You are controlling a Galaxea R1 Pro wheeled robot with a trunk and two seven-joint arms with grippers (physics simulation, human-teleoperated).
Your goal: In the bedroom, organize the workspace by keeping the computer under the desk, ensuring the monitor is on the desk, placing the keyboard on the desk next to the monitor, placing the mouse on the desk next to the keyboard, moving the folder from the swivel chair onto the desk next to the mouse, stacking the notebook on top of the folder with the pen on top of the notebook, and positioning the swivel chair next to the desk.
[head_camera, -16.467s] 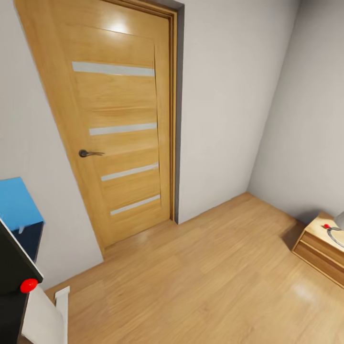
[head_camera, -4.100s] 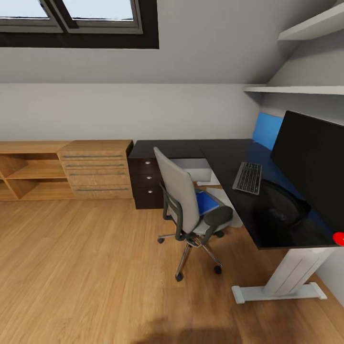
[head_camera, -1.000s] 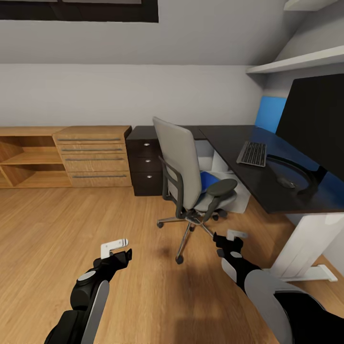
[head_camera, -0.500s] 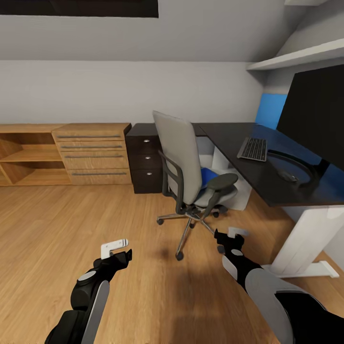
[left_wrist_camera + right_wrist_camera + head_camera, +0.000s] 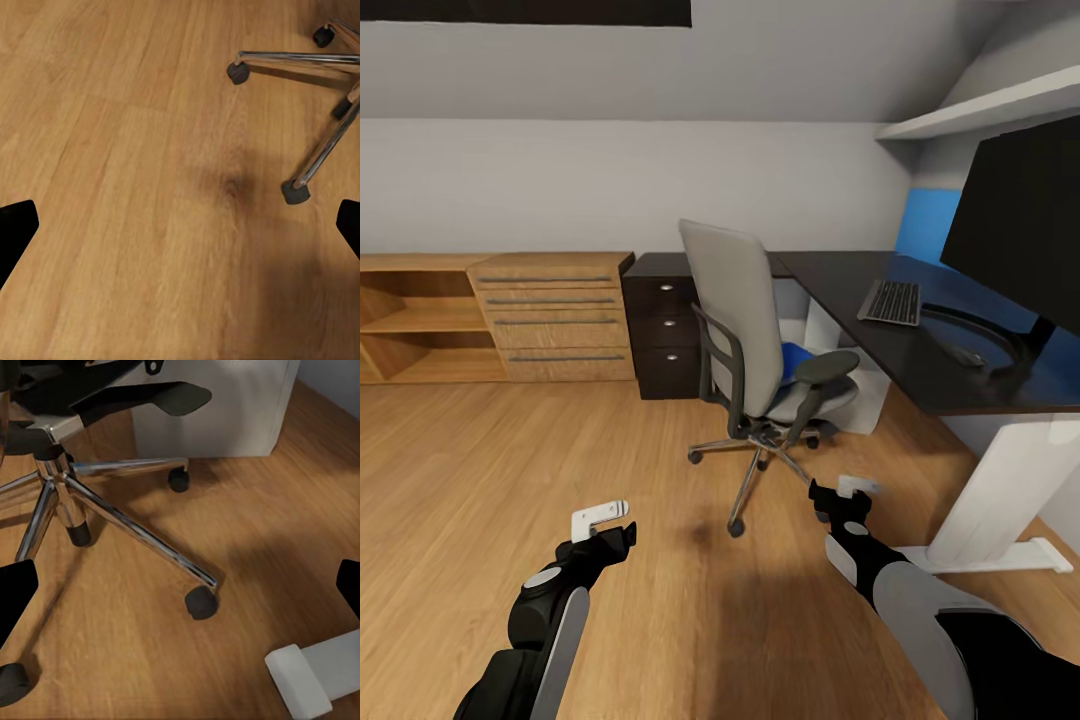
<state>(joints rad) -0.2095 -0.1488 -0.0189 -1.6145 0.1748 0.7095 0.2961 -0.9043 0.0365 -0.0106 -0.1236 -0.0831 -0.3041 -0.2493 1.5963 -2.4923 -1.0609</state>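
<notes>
The wide black monitor (image 5: 1025, 215), slim dark keyboard (image 5: 891, 301) and small dark mouse (image 5: 970, 354) already sit on the black desk surface (image 5: 860, 320), but the bright blue folder (image 5: 793, 363) remains on the grey swivel chair (image 5: 745, 330) beside it, both grippers' jaws apart and empty.

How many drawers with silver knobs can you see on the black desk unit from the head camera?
3, stacked under the desk end left of the swivel chair: top drawer, middle drawer, bottom drawer. The chair back covers the unit's right side, so more could be hidden.
</notes>
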